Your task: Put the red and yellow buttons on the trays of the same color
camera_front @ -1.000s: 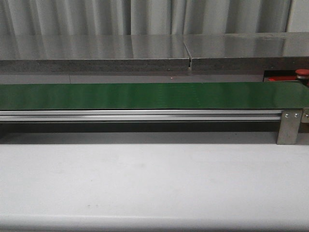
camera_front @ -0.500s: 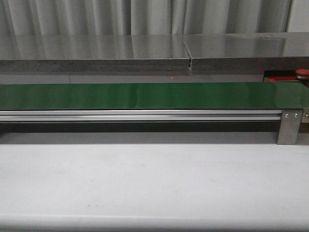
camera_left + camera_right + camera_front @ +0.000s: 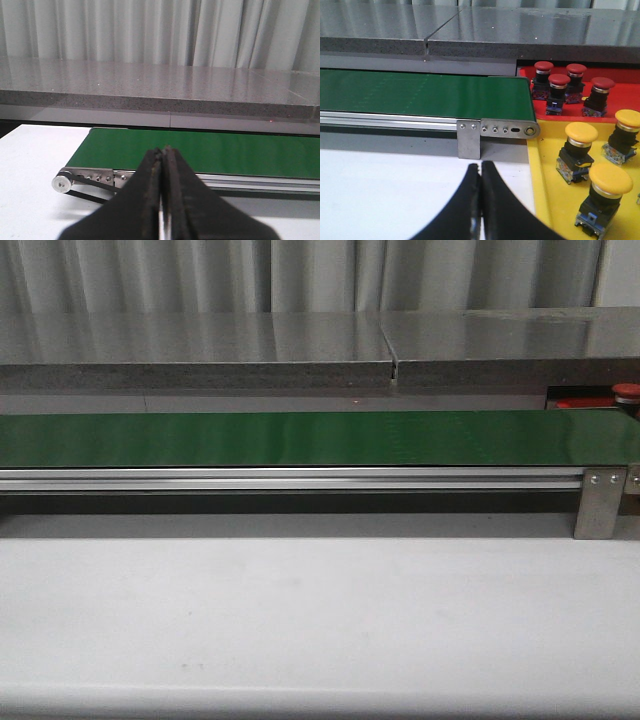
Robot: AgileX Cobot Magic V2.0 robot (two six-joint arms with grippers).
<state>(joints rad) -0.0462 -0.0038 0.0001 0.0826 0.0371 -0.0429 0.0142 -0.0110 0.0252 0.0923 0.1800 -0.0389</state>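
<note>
Buttons sorted on trays, belt [image 3: 300, 438] bare
Both claws [image 3: 162, 200] [image 3: 481, 200] pressed together; red buttons [image 3: 559, 92] and yellow buttons [image 3: 581, 145] look rigid, light, best pinched below the slick cap.

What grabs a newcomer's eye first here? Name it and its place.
The long green belt spans the front view with nothing on it. In the right wrist view, past the belt's end, four red buttons stand on the red tray and yellow buttons on the adjoining yellow tray.

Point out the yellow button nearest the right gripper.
The yellow button lowest in the right wrist view, standing on the yellow tray; the other yellow ones sit farther back toward the red tray.
</note>
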